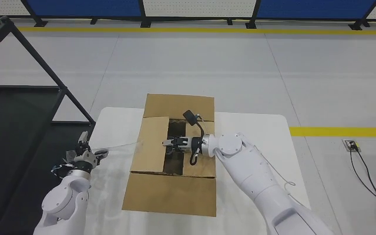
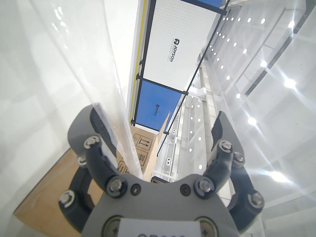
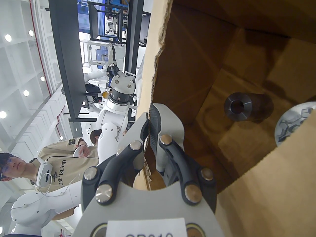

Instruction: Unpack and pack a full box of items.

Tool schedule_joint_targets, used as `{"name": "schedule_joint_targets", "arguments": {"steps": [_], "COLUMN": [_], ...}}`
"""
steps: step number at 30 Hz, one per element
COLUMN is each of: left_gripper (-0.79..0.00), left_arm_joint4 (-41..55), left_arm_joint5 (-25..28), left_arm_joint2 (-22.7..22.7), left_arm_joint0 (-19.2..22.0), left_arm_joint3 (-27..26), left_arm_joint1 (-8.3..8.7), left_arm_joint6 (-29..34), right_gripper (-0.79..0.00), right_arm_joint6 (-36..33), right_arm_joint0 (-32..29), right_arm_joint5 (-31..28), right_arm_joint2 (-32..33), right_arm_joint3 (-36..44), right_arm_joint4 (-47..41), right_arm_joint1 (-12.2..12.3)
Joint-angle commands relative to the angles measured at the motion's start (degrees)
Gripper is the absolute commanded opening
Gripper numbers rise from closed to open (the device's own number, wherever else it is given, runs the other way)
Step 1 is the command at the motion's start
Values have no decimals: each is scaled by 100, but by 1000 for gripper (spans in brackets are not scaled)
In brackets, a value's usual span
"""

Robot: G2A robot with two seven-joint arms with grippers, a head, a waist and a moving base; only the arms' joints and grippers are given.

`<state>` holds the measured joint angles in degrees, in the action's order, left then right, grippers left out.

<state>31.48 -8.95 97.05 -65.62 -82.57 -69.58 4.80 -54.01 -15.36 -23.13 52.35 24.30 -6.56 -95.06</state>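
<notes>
Plainly the box is the thing to mind. It sits open in the middle of the table, outer flaps laid out far and near, with a narrow dark opening between the inner ones. The right gripper is pinched tight on the ragged edge of a cardboard flap at the left rim of that opening.

Corrugated board like this is probably light and fairly stiff, but it creases and tears where it is nipped. A hold near the middle of the flap's free edge, swung about its fold, seems kindest.

Down inside lie a dark metal cylinder and, beside it, a round silvery piece half hidden by cardboard. Both look dense and smooth, likely to slip or roll, and would be best taken across the body.

The left gripper hangs at the table's left edge with its fingers spread wide. A clear film runs from it toward the box, touching one pad but not squeezed. It looks flimsy and slick.

Room is generous left and right of the box. The opening itself is tight, hemmed in by flap edges.
</notes>
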Motion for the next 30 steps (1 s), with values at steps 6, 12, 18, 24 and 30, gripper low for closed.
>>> {"name": "schedule_joint_targets", "arguments": {"steps": [6, 12, 18, 24, 30], "left_gripper": [0, 0, 0, 0, 0], "left_arm_joint4": [9, 41, 97, 94, -43], "left_arm_joint5": [-5, -2, 22, -29, -279], "left_arm_joint2": [164, 257, 344, 437, 475], "left_arm_joint0": [-56, -88, -133, -207, -254], "left_arm_joint3": [91, 119, 128, 169, 192], "left_arm_joint1": [20, 31, 34, 45, 70], "left_arm_joint6": [-13, 4, -60, -117, -86], "right_gripper": [-785, -785, -785, -785, -785], "right_arm_joint6": [-8, -16, -19, 0, -9], "right_arm_joint0": [-8, -19, -38, -58, -75], "right_arm_joint5": [-16, -40, -49, -62, -43], "right_arm_joint2": [12, 25, 32, 51, 53], "right_arm_joint3": [-4, 6, 25, 46, 90], "right_arm_joint4": [24, 43, 66, 85, 116], "right_arm_joint1": [-5, -8, -12, -9, -12]}}
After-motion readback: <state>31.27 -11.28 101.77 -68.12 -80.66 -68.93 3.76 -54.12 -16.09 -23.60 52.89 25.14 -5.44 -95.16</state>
